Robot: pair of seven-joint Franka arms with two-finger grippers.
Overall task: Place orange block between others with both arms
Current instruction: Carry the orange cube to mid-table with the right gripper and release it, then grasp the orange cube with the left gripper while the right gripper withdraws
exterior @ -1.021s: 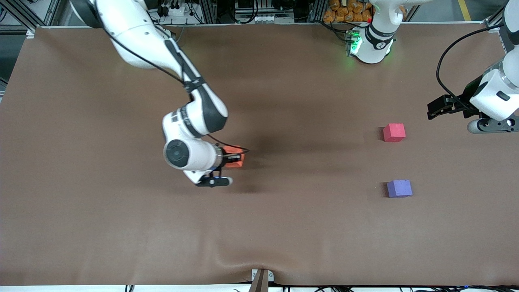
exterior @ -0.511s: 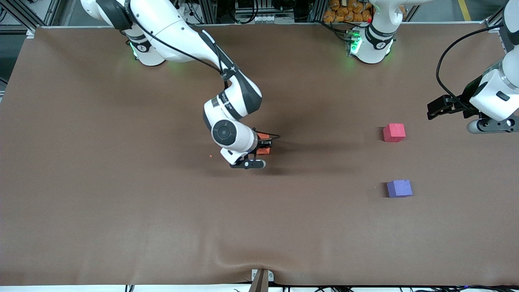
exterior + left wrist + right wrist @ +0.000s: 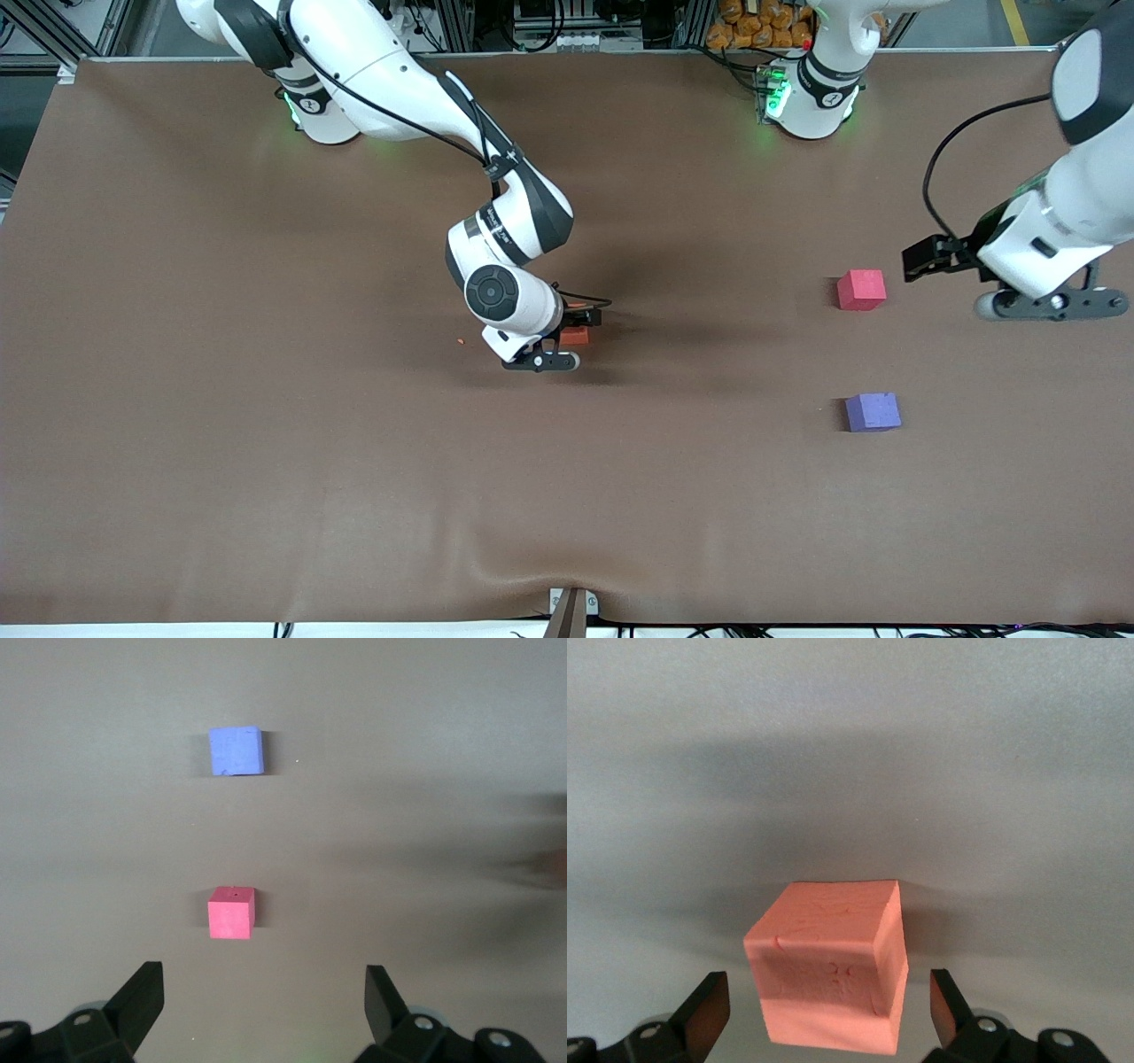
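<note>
Your right gripper (image 3: 578, 330) has let go since half a second ago — fingers (image 3: 700, 1010) now stand apart on either side of the orange block (image 3: 833, 961), not touching it. That block sits on the surface (image 3: 266, 443) mid-table, well apart from the red cube (image 3: 861, 289) and purple cube (image 3: 873, 412). Your left arm has swung in too — its gripper (image 3: 926, 260), jaws wide and empty, hangs high above the table, toward the left arm's end.
</note>
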